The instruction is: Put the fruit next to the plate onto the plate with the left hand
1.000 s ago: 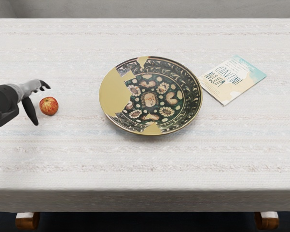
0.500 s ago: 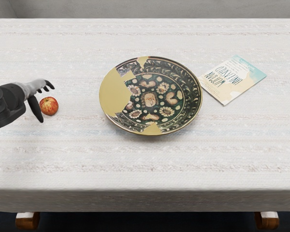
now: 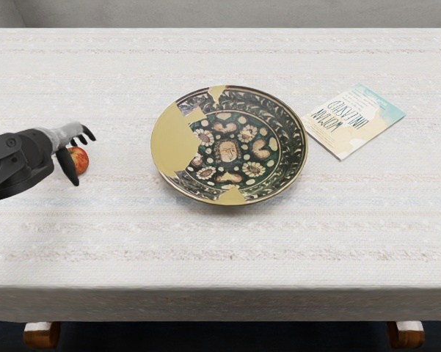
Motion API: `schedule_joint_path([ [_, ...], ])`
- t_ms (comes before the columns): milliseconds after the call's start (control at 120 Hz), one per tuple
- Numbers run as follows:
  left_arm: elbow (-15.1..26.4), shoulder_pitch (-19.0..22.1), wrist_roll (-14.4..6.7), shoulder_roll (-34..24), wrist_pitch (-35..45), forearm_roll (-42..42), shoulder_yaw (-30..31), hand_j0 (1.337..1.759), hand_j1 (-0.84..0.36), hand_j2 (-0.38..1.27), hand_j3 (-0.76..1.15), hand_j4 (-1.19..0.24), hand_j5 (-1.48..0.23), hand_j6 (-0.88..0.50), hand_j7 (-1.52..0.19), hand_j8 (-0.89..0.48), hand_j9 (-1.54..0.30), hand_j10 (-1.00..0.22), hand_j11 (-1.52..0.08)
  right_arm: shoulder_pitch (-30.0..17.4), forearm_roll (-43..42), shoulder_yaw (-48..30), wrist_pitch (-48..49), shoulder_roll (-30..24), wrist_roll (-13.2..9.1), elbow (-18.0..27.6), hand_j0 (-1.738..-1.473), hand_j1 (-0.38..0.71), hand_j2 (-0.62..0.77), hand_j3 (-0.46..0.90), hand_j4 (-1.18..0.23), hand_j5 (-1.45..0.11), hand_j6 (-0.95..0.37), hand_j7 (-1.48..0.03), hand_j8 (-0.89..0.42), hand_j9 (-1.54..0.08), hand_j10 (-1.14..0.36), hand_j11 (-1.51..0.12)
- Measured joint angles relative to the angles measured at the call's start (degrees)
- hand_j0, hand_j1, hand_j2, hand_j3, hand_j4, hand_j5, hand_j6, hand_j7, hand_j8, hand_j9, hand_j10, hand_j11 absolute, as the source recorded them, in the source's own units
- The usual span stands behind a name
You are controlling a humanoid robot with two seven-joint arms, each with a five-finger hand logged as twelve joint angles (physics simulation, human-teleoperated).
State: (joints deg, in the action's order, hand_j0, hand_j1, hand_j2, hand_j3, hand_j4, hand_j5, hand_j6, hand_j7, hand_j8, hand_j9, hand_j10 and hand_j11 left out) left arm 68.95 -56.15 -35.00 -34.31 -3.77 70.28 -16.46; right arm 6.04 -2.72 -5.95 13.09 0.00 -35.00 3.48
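On the table (image 3: 220,242) left of the plate (image 3: 173,141), apple (image 3: 81,159) beside left robot hand (image 3: 64,144), fingers (image 3: 67,167) apart

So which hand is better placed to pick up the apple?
Left. The left hand is open right at the apple, which lies left of the plate; the right hand is out of view.

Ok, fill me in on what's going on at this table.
The robot's left hand reaches in from the left edge, with its fingers spread around a small red apple. The thumb is in front of the apple and the other fingers are behind it, and no closed grasp shows. The apple sits on the table, well to the left of the patterned plate, so it is not on the plate yet. A booklet lies to the right of the plate. The right arm is out of view.
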Motion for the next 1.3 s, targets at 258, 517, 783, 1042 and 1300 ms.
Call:
schedule_joint_path([
  [258,-2.55,0.15,0.00,0.92,-0.01,0.00,0.14,1.658,-0.05,0.07,0.00,-0.34,-0.43,-0.34,-0.43,-0.34,-0.43,-0.34,-0.43,-0.01,0.00,0.05,0.00,0.00,0.00,0.03,-1.658,-0.35,0.00,0.00,0.00,0.00,0.00,0.00,0.00,0.00,0.00,0.00],
  [517,-4.29,0.16,0.00,1.26,0.13,0.71,0.20,1.658,-0.11,0.08,0.00,-0.39,-0.50,-0.39,-0.50,-0.39,-0.50,-0.39,-0.50,0.06,0.00,0.06,0.00,0.00,0.00,0.04,-1.658,-0.35,0.00,0.00,0.00,0.00,0.00,0.00,0.00,0.00,0.00,0.00],
  [783,-4.85,0.25,0.00,2.23,0.15,1.09,0.21,1.658,-0.16,0.09,0.00,-0.43,-0.56,-0.43,-0.56,-0.43,-0.56,-0.43,-0.56,0.11,0.00,0.06,-0.02,0.00,0.00,0.04,-1.658,-0.35,0.00,0.00,0.00,0.00,0.00,0.00,0.00,0.00,0.00,0.00],
  [1042,-4.95,0.49,0.00,2.49,0.10,1.13,0.21,1.658,-0.20,0.10,0.00,-0.47,-0.60,-0.47,-0.60,-0.47,-0.60,-0.47,-0.60,0.11,0.00,0.06,-0.08,0.00,0.00,0.04,-1.658,-0.35,0.00,0.00,0.00,0.00,0.00,0.00,0.00,0.00,0.00,0.00],
  [1300,-4.96,0.54,0.00,2.49,0.08,1.09,0.20,1.657,-0.29,0.16,0.00,-0.53,-0.69,-0.46,-0.69,-0.50,-0.70,-0.53,-0.70,0.11,0.00,0.06,-0.12,0.00,0.00,0.04,-1.658,-0.35,0.00,0.00,0.00,0.00,0.00,0.00,0.00,0.00,0.00,0.00],
])
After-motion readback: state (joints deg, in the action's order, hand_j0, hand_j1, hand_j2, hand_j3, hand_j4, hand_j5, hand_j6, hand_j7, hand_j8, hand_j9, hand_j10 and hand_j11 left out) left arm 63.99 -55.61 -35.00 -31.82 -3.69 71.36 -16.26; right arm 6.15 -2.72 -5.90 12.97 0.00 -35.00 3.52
